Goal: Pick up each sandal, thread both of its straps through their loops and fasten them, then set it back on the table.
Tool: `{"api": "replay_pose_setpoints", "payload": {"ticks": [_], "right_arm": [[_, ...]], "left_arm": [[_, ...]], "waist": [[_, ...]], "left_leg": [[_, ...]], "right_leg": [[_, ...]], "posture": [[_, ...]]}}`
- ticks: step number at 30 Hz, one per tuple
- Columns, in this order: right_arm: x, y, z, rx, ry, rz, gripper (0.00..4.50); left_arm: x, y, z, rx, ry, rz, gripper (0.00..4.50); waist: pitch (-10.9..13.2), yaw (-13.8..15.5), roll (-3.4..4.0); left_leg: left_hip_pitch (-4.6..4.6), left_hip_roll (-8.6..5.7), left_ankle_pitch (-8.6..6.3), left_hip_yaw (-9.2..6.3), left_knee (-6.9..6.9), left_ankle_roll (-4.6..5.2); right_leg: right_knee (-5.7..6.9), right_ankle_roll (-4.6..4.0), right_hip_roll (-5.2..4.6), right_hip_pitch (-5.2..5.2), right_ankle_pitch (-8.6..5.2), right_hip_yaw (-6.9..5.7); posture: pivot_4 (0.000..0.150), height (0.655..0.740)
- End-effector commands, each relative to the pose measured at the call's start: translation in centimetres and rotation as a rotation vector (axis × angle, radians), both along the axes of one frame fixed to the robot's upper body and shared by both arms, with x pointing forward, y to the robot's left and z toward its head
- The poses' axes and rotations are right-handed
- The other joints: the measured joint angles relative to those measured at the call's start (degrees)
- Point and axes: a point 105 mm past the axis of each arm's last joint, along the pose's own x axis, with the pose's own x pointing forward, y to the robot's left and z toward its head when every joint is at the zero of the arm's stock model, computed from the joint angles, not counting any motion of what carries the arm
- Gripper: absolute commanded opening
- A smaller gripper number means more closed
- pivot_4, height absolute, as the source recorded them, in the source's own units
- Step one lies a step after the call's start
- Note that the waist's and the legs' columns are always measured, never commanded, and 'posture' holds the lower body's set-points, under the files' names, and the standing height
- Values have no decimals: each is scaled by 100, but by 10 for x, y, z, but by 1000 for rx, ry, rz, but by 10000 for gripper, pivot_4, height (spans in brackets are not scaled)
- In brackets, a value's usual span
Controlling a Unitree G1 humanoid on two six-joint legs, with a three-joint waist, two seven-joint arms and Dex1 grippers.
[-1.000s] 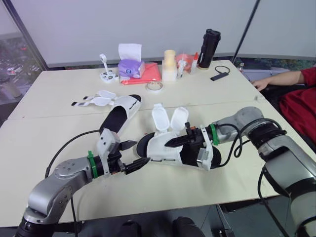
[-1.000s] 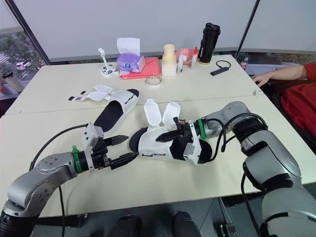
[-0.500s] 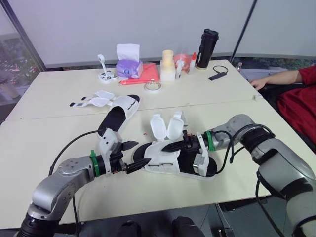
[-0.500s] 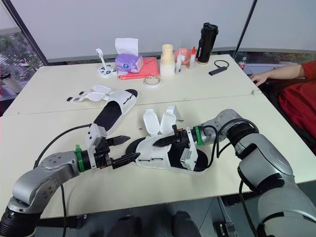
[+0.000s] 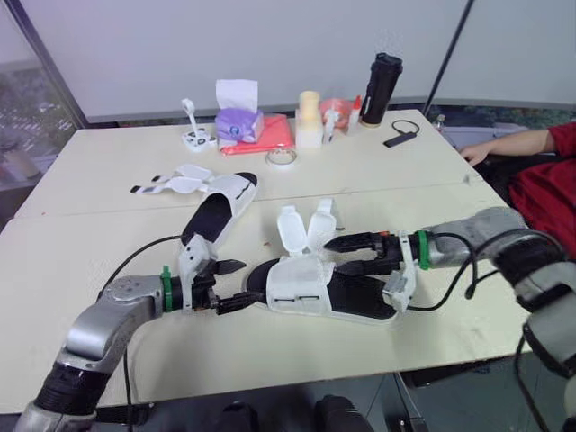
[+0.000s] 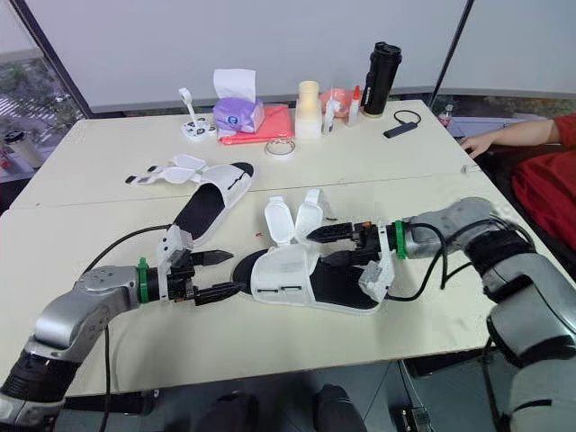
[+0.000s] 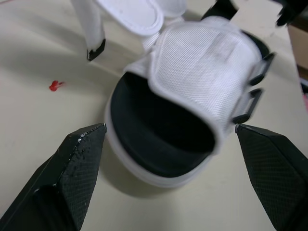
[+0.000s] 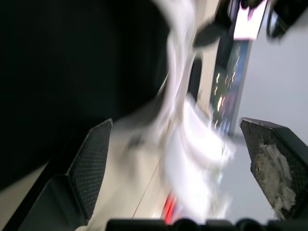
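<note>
With my left gripper [image 6: 236, 273] and right gripper [image 6: 318, 248] both gaping empty at the near sandal [image 6: 286, 275], I feared a clumsy close would shove it away.

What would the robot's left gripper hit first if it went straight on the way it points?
Most likely the toe of the near sandal: it lies right ahead of the left gripper, framed between its open jaws, with bare table between.

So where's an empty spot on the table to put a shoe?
Bare table lies left of the far sandal, and along the front edge before the near sandal. More lies between the tape roll and the person's hand. It's crowded by the tissue box and bottle.
</note>
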Motion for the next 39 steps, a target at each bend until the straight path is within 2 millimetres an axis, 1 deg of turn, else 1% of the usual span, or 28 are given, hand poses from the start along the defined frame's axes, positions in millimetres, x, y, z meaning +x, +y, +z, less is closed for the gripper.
{"api": "replay_pose_setpoints", "payload": {"ticks": [1,2,3,5,7,8,9,11,13,15,18,22,25,26,29,30,31,35,36,39], "right_arm": [[2,-7,22,103,-31,-101,45000],[6,-10,24,134,-27,-153,45000],[13,-14,28,192,-15,-231,45000],[22,-22,32,279,20,-350,45000],[29,-25,34,341,70,-431,45000],[35,-27,34,396,124,-495,45000],[41,-28,32,451,195,-555,45000],[45,-28,28,506,288,-618,45000],[53,-22,21,597,408,-677,45000],[60,-18,19,670,489,-715,45000],[66,-7,17,740,608,-716,45000],[78,-2,9,764,686,-754,45000],[85,2,7,774,690,-762,45000],[89,3,7,799,716,-772,45000],[100,1,1,798,709,-826,36505],[101,0,1,793,698,-826,30959],[101,0,3,806,694,-818,26812],[105,3,9,813,663,-801,5467],[106,4,11,817,659,-796,1037],[105,5,17,822,622,-764,1037]], "left_arm": [[11,-1,0,30,-50,-48,31536],[11,-5,-3,42,-49,-78,27451],[9,-11,-6,47,-42,-119,21589],[5,-20,-10,54,-28,-188,12944],[1,-27,-12,61,-14,-239,2066],[-3,-31,-15,69,-4,-275,886],[-7,-35,-18,76,9,-308,886],[-10,-39,-21,84,21,-343,886],[-5,-43,-21,76,1,-322,886],[-2,-45,-21,69,-10,-309,886],[0,-44,-20,66,-18,-291,886],[3,-41,-23,80,-31,-263,886],[2,-40,-24,87,-39,-254,886],[2,-40,-24,88,-42,-250,886],[2,-40,-24,88,-47,-241,0],[1,-40,-24,89,-49,-239,0],[0,-38,-25,90,-50,-232,0],[-2,-36,-26,94,-51,-217,0],[-3,-36,-26,93,-51,-216,0],[-3,-37,-26,94,-55,-212,0]], "waist": [[0,-12,0],[0,-29,0],[0,-50,0],[0,-89,0],[0,-121,0],[0,-130,0],[-1,-139,-1],[-1,-135,-1],[-1,-124,0],[-1,-98,0],[-1,-32,0],[-1,-3,0],[-1,-2,0],[-1,-8,0],[-1,-11,0],[-1,-11,0],[-1,-10,0],[-1,-19,0],[-1,-22,0],[-1,-25,0]], "left_leg": [[0,2,0,2,0,0],[0,2,0,3,0,0],[0,3,0,6,0,1],[1,5,0,9,1,1],[1,7,0,8,1,2],[1,7,0,8,1,2],[1,8,0,5,1,2],[5,10,0,3,3,2],[5,10,-1,2,5,2],[4,9,-1,2,11,2],[3,7,-1,1,18,2],[3,7,-1,3,19,2],[3,6,-1,1,19,2],[3,6,-1,1,19,2],[4,6,-1,2,19,2],[4,6,-1,2,19,2],[4,6,-1,1,19,2],[4,6,-1,3,15,2],[4,7,-1,2,15,2],[4,8,-1,1,14,2]], "right_leg": [[0,0,2,0,0,0],[0,0,1,1,0,2],[0,0,1,0,0,4],[1,1,1,1,1,7],[3,1,3,0,1,7],[5,1,3,0,1,7],[6,1,4,0,1,6],[7,1,6,5,1,4],[8,1,5,6,1,4],[9,2,3,7,1,3],[11,2,2,7,1,2],[12,3,2,6,1,2],[14,3,1,6,1,0],[14,3,2,6,1,0],[15,3,2,6,1,1],[16,3,2,5,1,0],[17,3,2,5,1,0],[16,3,2,2,1,1],[17,3,3,2,1,1],[17,3,5,2,1,1]], "posture": [[1500,7400],[1500,7400],[1500,7400],[1500,7400],[1500,7400],[1500,7400],[1500,7400],[1500,7400],[1500,7400],[1500,7400],[1500,7400],[1500,7400],[1500,7400],[1500,7400],[1500,7400],[1500,7400],[1500,7400],[1500,7400],[1500,7400],[1500,7400]]}}
